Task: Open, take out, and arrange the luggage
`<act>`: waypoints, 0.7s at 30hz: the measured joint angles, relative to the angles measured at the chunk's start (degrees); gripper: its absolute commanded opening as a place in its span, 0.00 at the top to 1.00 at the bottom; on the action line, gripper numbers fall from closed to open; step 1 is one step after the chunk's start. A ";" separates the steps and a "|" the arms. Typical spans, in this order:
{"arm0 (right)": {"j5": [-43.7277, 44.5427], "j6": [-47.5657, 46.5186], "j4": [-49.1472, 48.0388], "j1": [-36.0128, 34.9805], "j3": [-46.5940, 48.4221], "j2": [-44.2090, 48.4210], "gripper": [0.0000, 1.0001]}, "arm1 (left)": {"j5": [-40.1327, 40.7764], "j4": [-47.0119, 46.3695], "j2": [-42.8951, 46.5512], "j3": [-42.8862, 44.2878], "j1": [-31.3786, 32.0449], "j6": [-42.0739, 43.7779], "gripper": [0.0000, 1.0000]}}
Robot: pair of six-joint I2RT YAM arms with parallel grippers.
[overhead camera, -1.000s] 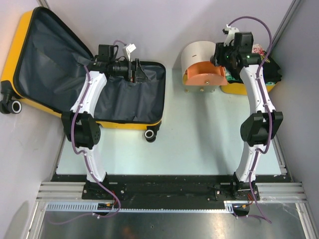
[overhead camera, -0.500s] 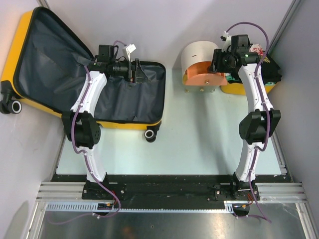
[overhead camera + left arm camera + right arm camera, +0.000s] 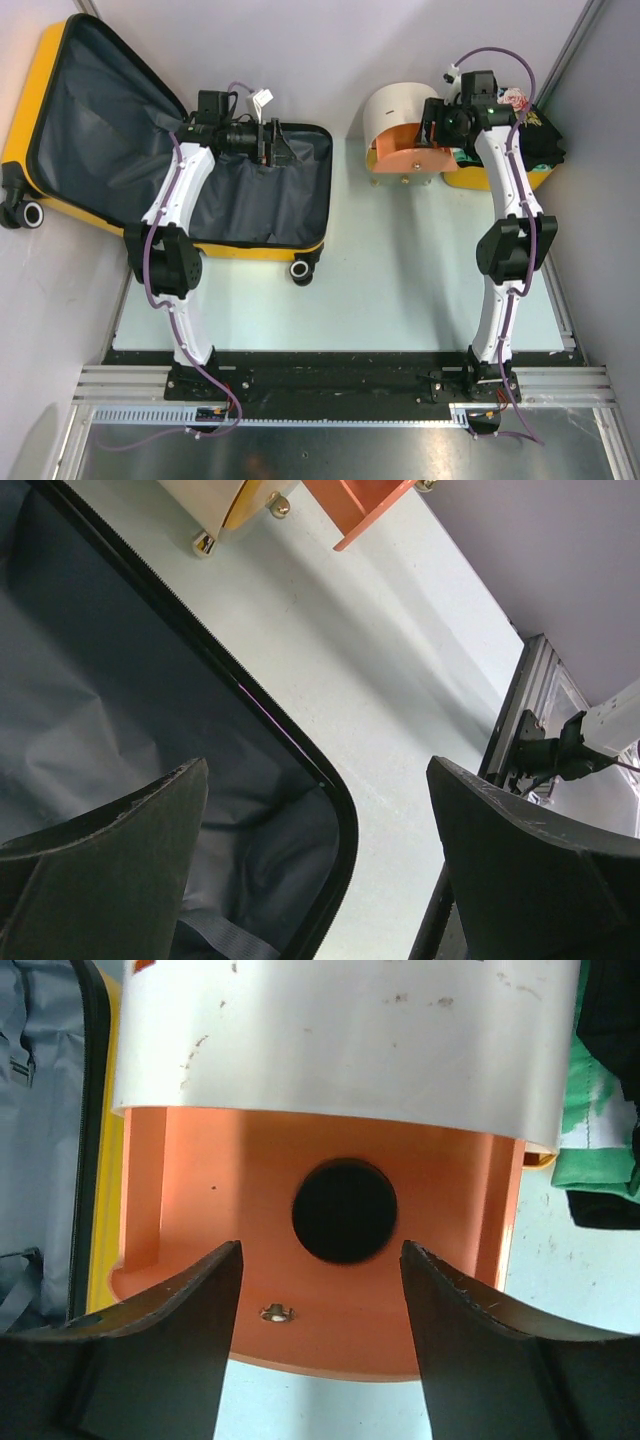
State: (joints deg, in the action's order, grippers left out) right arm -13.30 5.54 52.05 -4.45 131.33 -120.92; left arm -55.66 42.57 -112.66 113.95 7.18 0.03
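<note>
At the far left of the pale table [image 3: 400,270], the yellow suitcase [image 3: 100,130] lies open, its lid tilted up by the left wall and its grey-lined base flat on the table. At the far right stand a cream cabinet [image 3: 400,112] with an orange drawer [image 3: 410,160] and a yellow bin [image 3: 470,181] of clothes. The left gripper [image 3: 278,143] hovers over the right end of the base with jaws spread wide and nothing between them, while the right gripper [image 3: 320,1250], facing the drawer's round hole [image 3: 344,1210], has its jaws parted and holds nothing.
</note>
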 measured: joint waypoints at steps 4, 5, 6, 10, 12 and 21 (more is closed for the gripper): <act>-1.55 0.52 -0.72 0.35 0.87 -0.04 0.26 | 0.00 -0.02 -0.02 0.00 0.00 -0.02 0.05; -2.23 0.59 -1.05 0.48 0.94 -0.02 0.26 | -0.02 -0.02 -0.07 0.00 0.00 -0.02 0.05; -2.84 0.74 -1.33 0.61 0.94 -0.04 0.27 | -0.02 -0.02 -0.07 0.00 0.00 -0.02 0.05; -6.62 0.83 -3.69 1.64 -0.13 0.55 0.29 | 0.00 -0.02 -0.28 0.00 0.00 -0.02 0.05; -8.98 -0.26 -7.21 2.40 -5.75 3.78 0.32 | 0.00 -0.02 -0.33 0.00 0.00 -0.02 0.05; -13.03 -9.84 -21.31 2.21 -38.66 28.98 0.48 | 0.15 -0.02 -0.33 0.09 0.00 0.13 0.05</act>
State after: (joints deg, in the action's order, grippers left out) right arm -26.33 -4.29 30.74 -2.24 92.66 -91.94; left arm -55.51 42.54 -112.99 114.04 7.18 0.16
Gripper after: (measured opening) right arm 0.560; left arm 0.946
